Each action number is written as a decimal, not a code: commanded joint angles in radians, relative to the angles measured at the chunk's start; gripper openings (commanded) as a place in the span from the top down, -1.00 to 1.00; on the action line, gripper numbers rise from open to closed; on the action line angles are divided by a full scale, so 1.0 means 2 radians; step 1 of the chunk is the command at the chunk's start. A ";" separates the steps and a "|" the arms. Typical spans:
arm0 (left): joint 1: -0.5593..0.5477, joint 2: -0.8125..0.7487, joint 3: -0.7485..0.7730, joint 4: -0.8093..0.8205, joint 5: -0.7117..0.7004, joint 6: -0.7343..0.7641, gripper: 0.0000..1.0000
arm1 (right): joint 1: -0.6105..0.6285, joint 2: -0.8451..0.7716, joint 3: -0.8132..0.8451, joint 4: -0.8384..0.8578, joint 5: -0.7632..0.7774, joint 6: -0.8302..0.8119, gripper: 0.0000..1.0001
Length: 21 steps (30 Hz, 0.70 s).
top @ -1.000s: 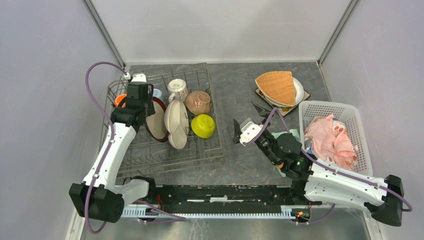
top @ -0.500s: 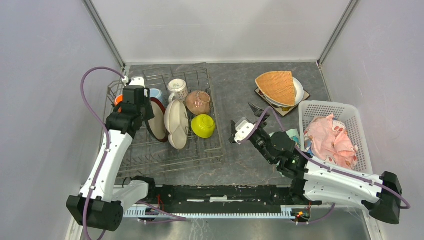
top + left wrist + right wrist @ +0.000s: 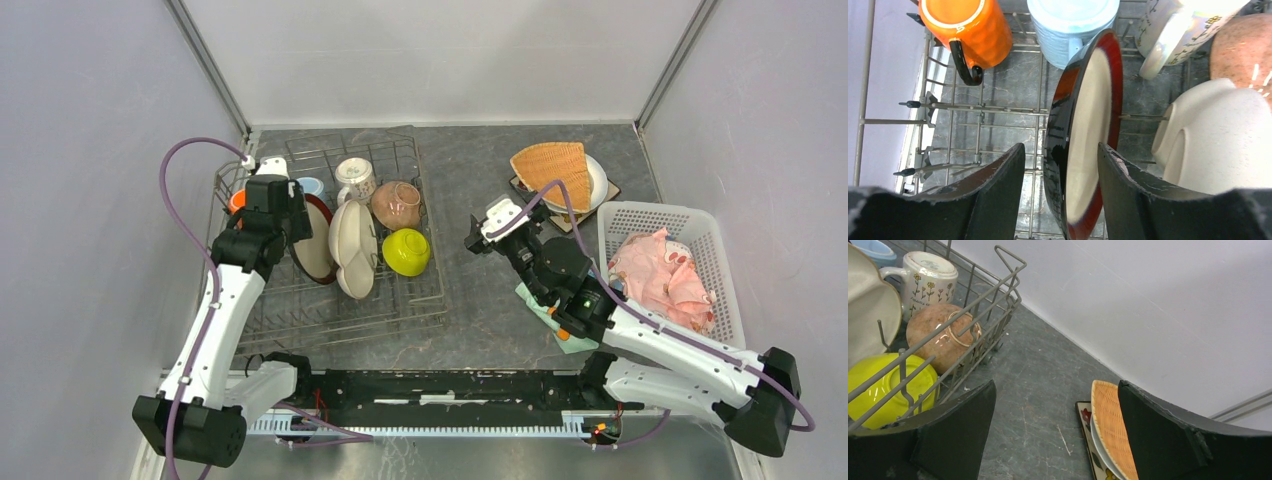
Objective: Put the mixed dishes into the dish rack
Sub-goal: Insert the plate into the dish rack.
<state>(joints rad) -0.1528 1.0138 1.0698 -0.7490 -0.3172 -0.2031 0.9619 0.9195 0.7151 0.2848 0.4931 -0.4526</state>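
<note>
The large grey wire dish rack (image 3: 300, 310) stands at the left of the dark surface (image 3: 470, 160). Over it, the left claw (image 3: 1060, 150) is spread astride the upright red-rimmed plate (image 3: 1093, 100). The right claw (image 3: 1055, 390), spread and empty, hovers between the rack and the woven tan plate (image 3: 553, 172).
</note>
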 commanded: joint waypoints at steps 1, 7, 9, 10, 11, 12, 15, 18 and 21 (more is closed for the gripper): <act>-0.001 0.002 -0.010 0.030 -0.020 -0.001 -0.21 | -0.005 0.006 0.019 -0.002 -0.016 0.028 -0.96; -0.001 -0.004 -0.005 0.020 -0.002 0.017 0.33 | -0.010 -0.006 0.013 -0.006 -0.016 0.025 -0.96; -0.001 -0.023 -0.004 0.017 0.015 0.024 0.58 | -0.012 -0.013 0.007 -0.003 -0.016 0.024 -0.96; -0.001 -0.032 -0.004 0.015 0.026 0.029 0.70 | -0.014 -0.016 0.004 -0.002 -0.016 0.024 -0.96; -0.001 -0.040 -0.004 0.013 0.036 0.032 0.81 | -0.016 -0.019 0.002 -0.003 -0.016 0.023 -0.96; -0.001 -0.047 -0.005 0.010 0.043 0.033 0.88 | -0.016 -0.020 0.001 -0.004 -0.016 0.022 -0.96; -0.001 -0.066 -0.007 -0.007 0.058 0.027 0.96 | -0.019 -0.027 -0.002 -0.007 -0.016 0.022 -0.96; -0.001 -0.076 -0.006 -0.024 0.072 0.018 0.96 | -0.021 -0.032 -0.004 -0.006 -0.016 0.022 -0.96; -0.001 -0.078 -0.002 -0.044 0.086 0.005 0.96 | -0.022 -0.033 -0.005 -0.006 -0.016 0.022 -0.96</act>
<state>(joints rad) -0.1497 0.9112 1.0279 -0.8288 -0.3195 -0.1360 0.9257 0.8703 0.7120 0.2512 0.4679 -0.4194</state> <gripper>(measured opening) 0.102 0.979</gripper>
